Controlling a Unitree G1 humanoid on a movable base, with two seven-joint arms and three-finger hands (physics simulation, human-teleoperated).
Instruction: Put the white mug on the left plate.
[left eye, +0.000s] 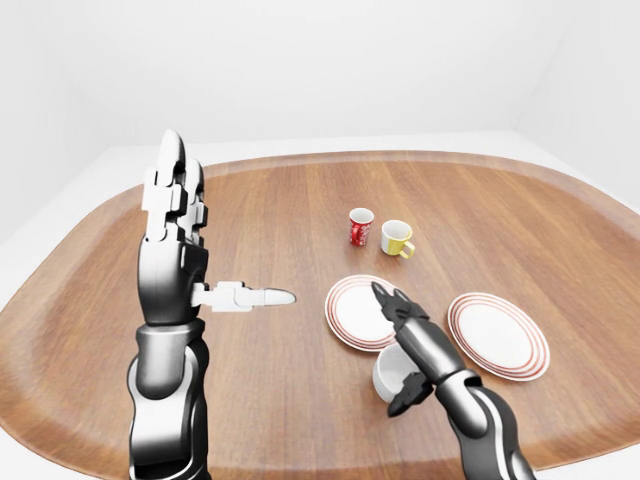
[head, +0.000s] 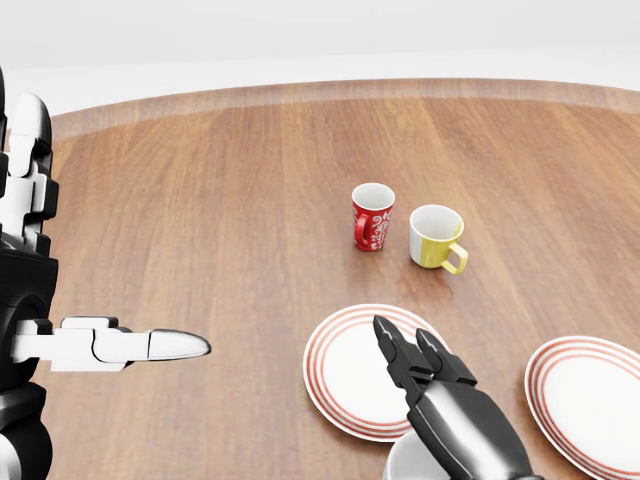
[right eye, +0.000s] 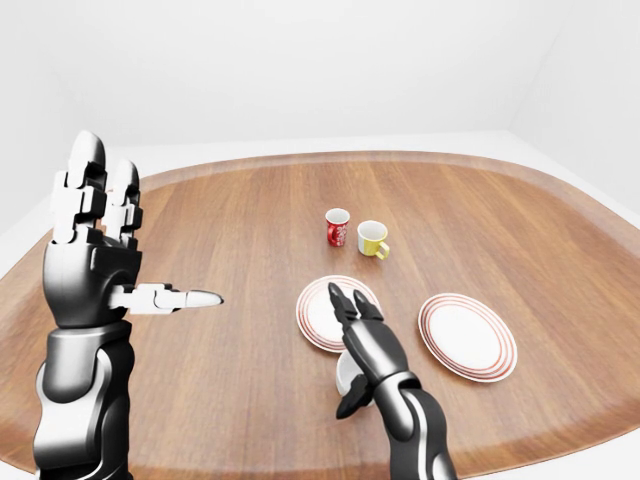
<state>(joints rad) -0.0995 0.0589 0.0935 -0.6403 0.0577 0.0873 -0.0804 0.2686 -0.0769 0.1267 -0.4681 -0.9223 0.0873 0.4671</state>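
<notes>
The white mug (left eye: 392, 372) stands upright (mouth up) near the left plate (left eye: 352, 312); the right hand (left eye: 410, 340) stretches unclenched over it.

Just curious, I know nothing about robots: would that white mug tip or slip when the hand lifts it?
Probably rigid: the white mug looks like glazed ceramic, so likely slippery. It stands upright and squat, so tipping seems unlikely. The right robot hand hangs over it, fingers open, so no grip shows.

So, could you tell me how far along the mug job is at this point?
Nothing is placed yet. The white mug stands on the table, just below the left plate, which is bare. The right hand is over the mug with fingers open, thumb beside it, not gripping. Grasping, lifting and setting it on the plate remain.
</notes>
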